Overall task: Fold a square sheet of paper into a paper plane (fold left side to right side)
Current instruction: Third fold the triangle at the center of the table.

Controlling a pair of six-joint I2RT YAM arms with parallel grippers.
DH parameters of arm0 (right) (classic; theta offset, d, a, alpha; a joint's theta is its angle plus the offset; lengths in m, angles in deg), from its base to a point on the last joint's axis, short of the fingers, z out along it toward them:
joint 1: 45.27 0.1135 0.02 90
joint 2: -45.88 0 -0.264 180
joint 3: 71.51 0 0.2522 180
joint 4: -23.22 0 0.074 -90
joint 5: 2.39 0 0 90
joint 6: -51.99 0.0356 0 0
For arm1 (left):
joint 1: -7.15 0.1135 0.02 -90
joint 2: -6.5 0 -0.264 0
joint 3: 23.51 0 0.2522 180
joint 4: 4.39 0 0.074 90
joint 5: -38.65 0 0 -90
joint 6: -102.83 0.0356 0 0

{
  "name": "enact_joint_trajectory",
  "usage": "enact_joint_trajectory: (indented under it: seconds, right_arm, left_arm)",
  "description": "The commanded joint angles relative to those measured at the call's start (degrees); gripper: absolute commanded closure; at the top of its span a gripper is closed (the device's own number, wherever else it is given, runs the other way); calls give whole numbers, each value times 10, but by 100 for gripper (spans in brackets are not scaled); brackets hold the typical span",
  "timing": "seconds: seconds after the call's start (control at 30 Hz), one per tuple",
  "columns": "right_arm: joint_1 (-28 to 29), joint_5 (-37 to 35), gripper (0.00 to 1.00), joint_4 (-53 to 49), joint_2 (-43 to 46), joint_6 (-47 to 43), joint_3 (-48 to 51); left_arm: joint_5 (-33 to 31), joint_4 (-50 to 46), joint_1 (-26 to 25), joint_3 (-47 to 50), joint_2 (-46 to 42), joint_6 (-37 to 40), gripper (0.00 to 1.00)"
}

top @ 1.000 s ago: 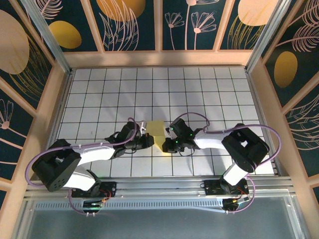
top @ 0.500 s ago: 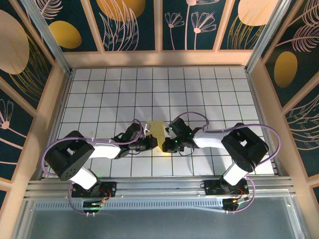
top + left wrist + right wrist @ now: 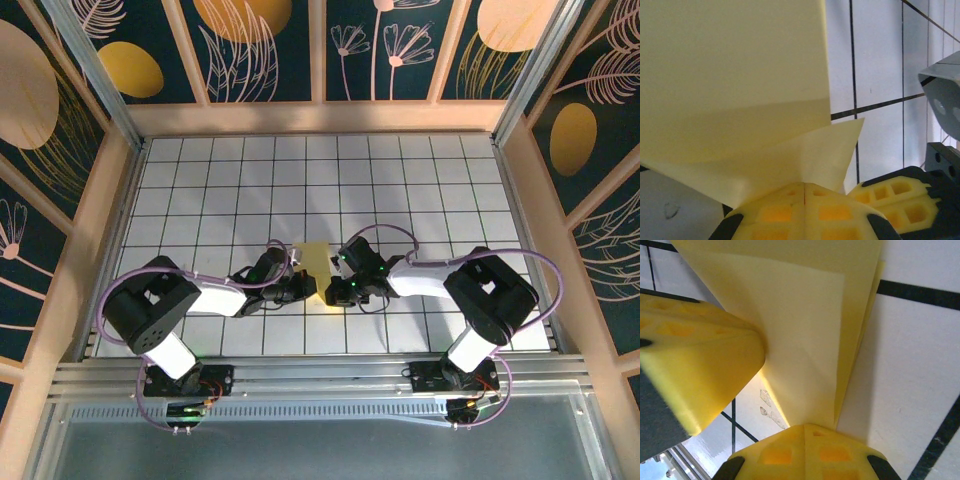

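Observation:
The square sheet of paper [image 3: 315, 259] lies partly folded on the white grid, between the two grippers. In the left wrist view the paper [image 3: 735, 75] shows a raised flap with a crease. My left gripper [image 3: 805, 186] is shut, its tips set against the paper's near edge with the paper between the fingers. From above, the left gripper [image 3: 301, 289] sits at the sheet's lower left. My right gripper [image 3: 335, 291] is at the lower right, also shut [image 3: 807, 426], its tips touching the layered paper [image 3: 805, 330]. The two grippers are close together; the left one's finger [image 3: 695, 355] shows beside the right.
The white tiled table [image 3: 300, 180] stretches away beyond the paper, enclosed by wooden frame walls [image 3: 115, 190] on three sides. A metal rail [image 3: 320, 375] runs along the near edge by the arm bases.
The left arm's elbow has swung right and its gripper has slid a little right onto the paper's lower left edge. The right arm has stayed put.

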Motion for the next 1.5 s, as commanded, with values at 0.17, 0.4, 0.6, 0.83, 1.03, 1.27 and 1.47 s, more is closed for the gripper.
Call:
enact_joint_trajectory:
  seconds: [0.17,0.4,0.6,0.83,1.03,1.27,1.47]
  right_arm:
    - [-4,-98,100,-95,-31,-13,15]
    - [-2,-97,100,-103,-33,-16,16]
    - [-2,-97,100,-110,-36,-21,17]
    - [0,-92,100,-109,-44,-23,14]
    - [2,-91,100,-107,-43,-22,14]
    - [2,-91,100,-100,-35,-19,14]
    - [1,-94,100,-94,-34,-16,8]
  left_arm:
    - [-33,-22,-1,-15,14,-19,100]
    - [-39,-16,20,9,5,-31,100]
    - [-36,-24,63,20,-10,-9,100]
    - [-46,-66,110,10,-24,38,99]
    - [-51,-91,148,2,-32,70,99]
    - [-53,-136,152,-5,-136,110,98]
    - [39,-107,114,14,-168,111,100]
